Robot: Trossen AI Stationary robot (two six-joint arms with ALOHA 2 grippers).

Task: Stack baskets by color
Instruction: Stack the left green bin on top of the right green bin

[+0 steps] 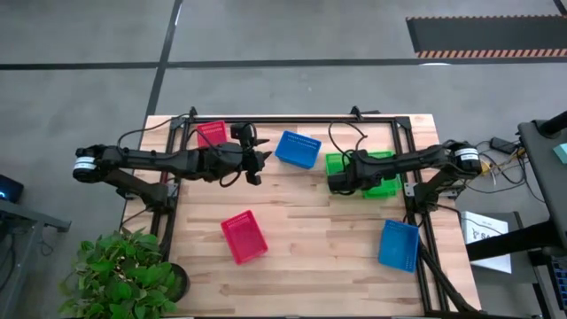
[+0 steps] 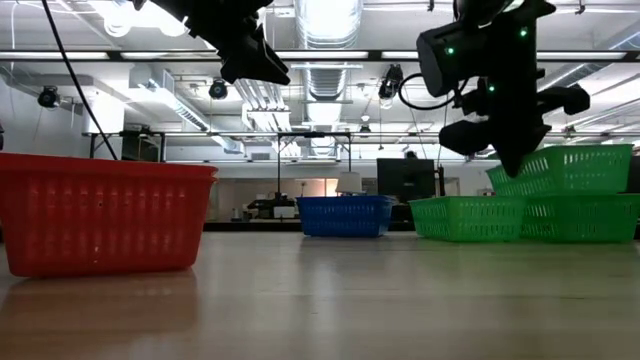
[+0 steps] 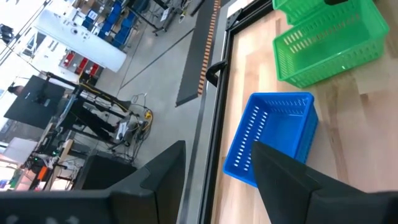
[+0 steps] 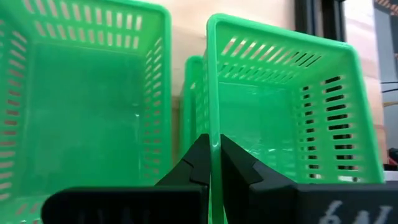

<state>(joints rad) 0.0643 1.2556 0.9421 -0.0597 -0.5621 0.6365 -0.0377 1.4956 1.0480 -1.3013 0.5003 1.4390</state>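
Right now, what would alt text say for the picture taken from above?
Two dark robot arms reach over a wooden table; the right gripper pinches a green basket. Two red and two blue baskets lie scattered around.

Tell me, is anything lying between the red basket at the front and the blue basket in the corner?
No. In the high view, only bare table separates the red basket from the blue basket.

Lighting: even, overhead; bright ceiling fixtures (image 2: 325,20) glare in the low view. Shadows: soft, short beneath the baskets on the wooden table (image 1: 310,230). Focus: near fingers (image 3: 292,180) blurred in wrist views; tabletop shows faint sheen.
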